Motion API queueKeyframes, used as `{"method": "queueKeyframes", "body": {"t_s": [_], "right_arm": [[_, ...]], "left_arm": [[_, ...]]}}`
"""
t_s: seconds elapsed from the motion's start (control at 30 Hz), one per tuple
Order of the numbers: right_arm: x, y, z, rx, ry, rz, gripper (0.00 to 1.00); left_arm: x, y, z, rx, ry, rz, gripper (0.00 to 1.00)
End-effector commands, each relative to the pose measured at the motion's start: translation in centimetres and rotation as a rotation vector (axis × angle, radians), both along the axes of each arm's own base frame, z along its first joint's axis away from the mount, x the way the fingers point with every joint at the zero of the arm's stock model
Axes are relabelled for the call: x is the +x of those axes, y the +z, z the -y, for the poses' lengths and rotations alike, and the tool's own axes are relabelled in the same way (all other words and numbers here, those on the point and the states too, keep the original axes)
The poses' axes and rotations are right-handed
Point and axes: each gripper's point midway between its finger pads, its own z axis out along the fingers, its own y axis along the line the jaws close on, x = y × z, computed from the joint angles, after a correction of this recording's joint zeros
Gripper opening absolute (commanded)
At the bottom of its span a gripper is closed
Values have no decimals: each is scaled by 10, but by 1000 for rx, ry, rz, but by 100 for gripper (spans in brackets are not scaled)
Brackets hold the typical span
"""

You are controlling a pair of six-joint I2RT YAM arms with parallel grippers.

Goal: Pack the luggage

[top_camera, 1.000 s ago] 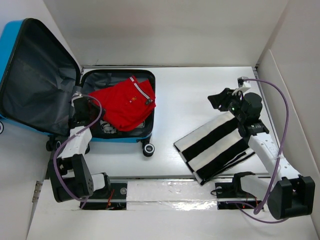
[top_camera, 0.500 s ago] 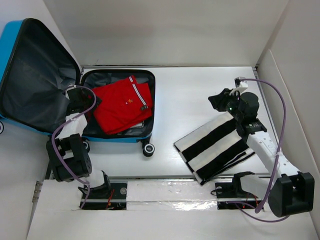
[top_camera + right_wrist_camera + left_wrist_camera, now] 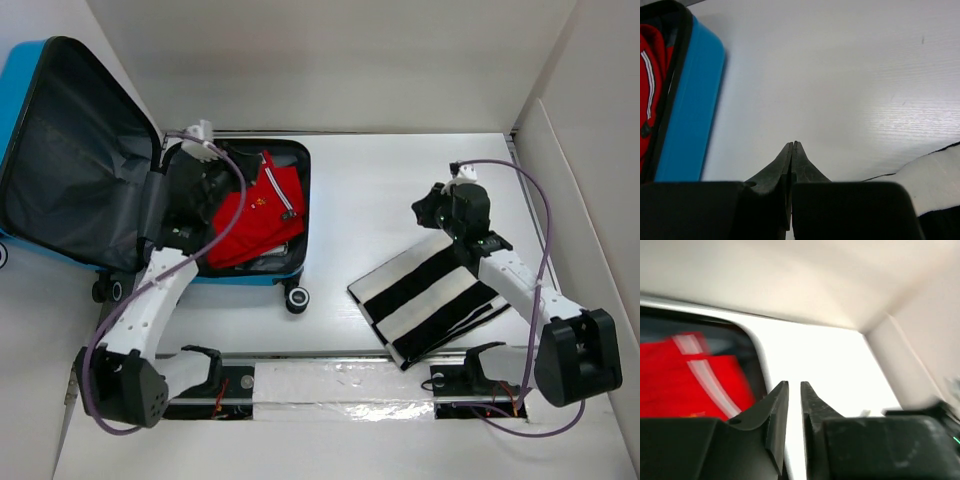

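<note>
Luggage: the blue luggage [image 3: 240, 279] is on the left side of the white table [image 3: 380, 190]. It is wide open.
Lid: it stands up and leans on the left wall. Its dark grey inside faces the room.
Bottom half: it lies flat on the table with a black wheel [image 3: 296, 298] at its near corner.
Inside the luggage: a red piece of clothing [image 3: 262, 215] with a white stripe lies in the bottom half.
My left gripper [image 3: 794, 385]: it hangs over the bottom half of the luggage, high above the red clothing.
My left fingers: they are let go, with a thin gap between them. Nothing is in the gap. My left wrist view is blurry.
My right gripper [image 3: 791, 144]: it is over the bare table, well apart from the luggage, and it points toward the blue side.
My right fingers: they are squeezed tight, tip to tip. I hold nothing in them.
Striped cloth: a folded black and white cloth [image 3: 430, 300] lies flat on the table on the right. My right gripper is near its far end, and I cannot tell if it touches.
</note>
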Motion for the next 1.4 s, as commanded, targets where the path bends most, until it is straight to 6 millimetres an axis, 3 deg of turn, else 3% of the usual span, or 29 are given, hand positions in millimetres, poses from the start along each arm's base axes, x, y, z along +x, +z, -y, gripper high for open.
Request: {"method": "queueKeyframes", "body": {"t_s": [0.0, 0.1, 0.13, 0.2, 0.23, 0.3, 0.33, 0.4, 0.43, 0.47, 0.5, 0.53, 0.57, 0.6, 0.63, 0.67, 0.7, 0.73, 0.8, 0.83, 1.1, 1.37], "right_arm": [[-1, -26, 32, 14, -145, -27, 0], [-7, -41, 60, 60, -237, -43, 0], [-12, -48, 79, 80, -294, -48, 0], [-17, -48, 92, 115, -331, -42, 0], [-20, -49, 104, 140, -368, -42, 0], [-26, -34, 108, 171, -369, 3, 6], [-29, -29, 112, 187, -388, 16, 8], [-36, 0, 123, 208, -417, 108, 22], [-38, 13, 120, 222, -396, 146, 28], [-41, 41, 121, 234, -386, 218, 40], [-42, 55, 118, 239, -366, 246, 44], [-44, 62, 112, 240, -328, 240, 46], [-45, 73, 107, 237, -295, 253, 48], [-46, 94, 105, 238, -270, 288, 49], [-47, 98, 99, 239, -235, 282, 50], [-50, 104, 88, 235, -167, 285, 51], [-50, 108, 85, 231, -143, 287, 51], [-51, 110, 83, 220, -127, 281, 51], [-51, 111, 80, 211, -106, 281, 52], [-50, 109, 81, 201, -105, 276, 52], [-38, 89, 78, 186, -88, 220, 53], [-31, 81, 78, 162, -100, 202, 53]], "left_arm": [[-30, 11, 86, -32, -251, 108, 12], [-54, -8, 151, 16, -402, 108, 15], [-52, -28, 166, 37, -433, 67, 19], [-57, -46, 186, 49, -503, 33, 30], [-62, -66, 204, 74, -544, -3, 35], [-64, -79, 223, 145, -580, 1, 47], [-75, -102, 247, 194, -642, -36, 51], [-78, -106, 276, 293, -703, -20, 60], [-78, -137, 291, 351, -739, -80, 61], [-82, -135, 311, 380, -779, -81, 63], [-80, -141, 320, 389, -813, -89, 66], [-80, -178, 329, 427, -861, -154, 68], [-75, -171, 344, 414, -899, -133, 69], [-77, -178, 352, 417, -946, -140, 71], [-74, -212, 358, 451, -973, -197, 72], [-69, -209, 368, 460, -996, -202, 73], [-70, -215, 374, 463, -1034, -215, 74], [-69, -244, 376, 487, -1051, -269, 77], [-65, -248, 383, 512, -1075, -284, 77], [-67, -265, 382, 527, -1092, -321, 77], [-78, -303, 382, 540, -1200, -424, 77], [-115, -329, 375, 476, -1356, -528, 69]]}}
